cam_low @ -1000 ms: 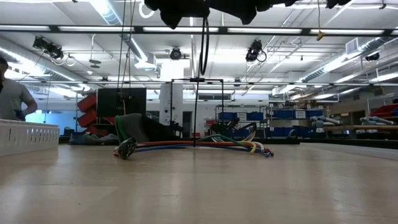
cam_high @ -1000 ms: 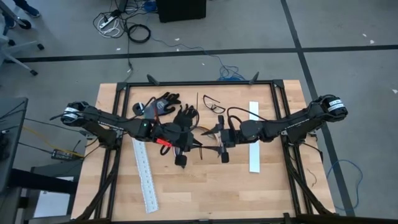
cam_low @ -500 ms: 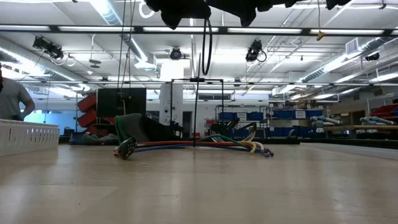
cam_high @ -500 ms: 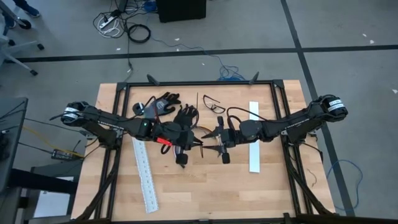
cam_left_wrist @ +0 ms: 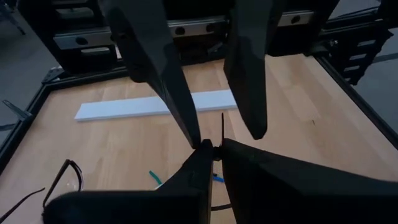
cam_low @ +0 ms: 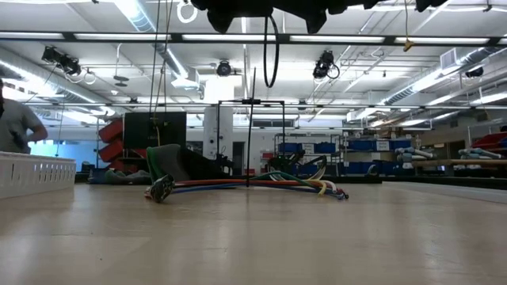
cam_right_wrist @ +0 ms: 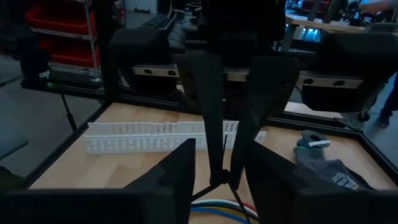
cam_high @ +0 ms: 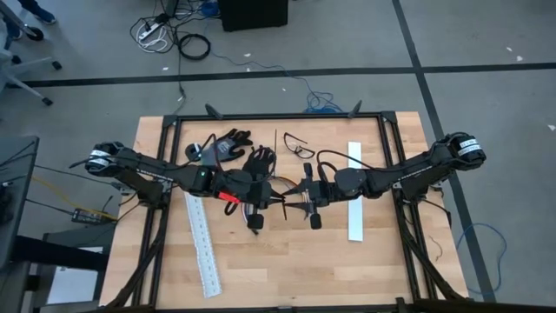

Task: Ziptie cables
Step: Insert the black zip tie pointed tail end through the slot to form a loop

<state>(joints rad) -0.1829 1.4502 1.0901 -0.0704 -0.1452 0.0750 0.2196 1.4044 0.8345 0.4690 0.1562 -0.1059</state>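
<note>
Facing each other mid-tabletop: left claw clenched on a thin black zip tie, right claw straddling that same strip, can't tell if it's gripping. Cables flat on the wood beneath, just beside black gloves, between white strips.

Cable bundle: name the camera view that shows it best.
The low view: the cables lie full length on the table, colours distinct. The high view hides them under the arms; both wrist views catch only short coloured ends.
</note>
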